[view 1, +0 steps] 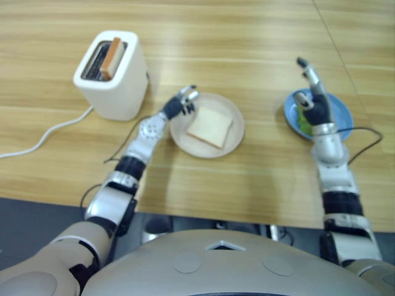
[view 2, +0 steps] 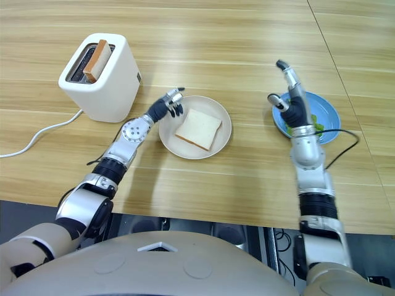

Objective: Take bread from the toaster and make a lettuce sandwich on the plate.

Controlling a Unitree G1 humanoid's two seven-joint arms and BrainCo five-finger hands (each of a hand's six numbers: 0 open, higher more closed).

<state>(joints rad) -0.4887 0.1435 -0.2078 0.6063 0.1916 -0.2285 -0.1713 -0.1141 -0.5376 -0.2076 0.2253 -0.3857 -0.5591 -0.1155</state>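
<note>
Wooden table (view 2: 247,24), white cord (view 2: 55,126), blue dish (view 2: 328,112)

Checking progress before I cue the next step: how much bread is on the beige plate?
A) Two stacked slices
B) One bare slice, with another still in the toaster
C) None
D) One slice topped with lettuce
B: a single bare slice lies on the beige plate, a second slice stands in the toaster, and the lettuce sits on the blue plate.

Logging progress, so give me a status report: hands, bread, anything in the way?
Left hand at plate rim, right hand open over lettuce dish. One bread slice on plate, second slice in toaster. Nothing blocking.
</note>
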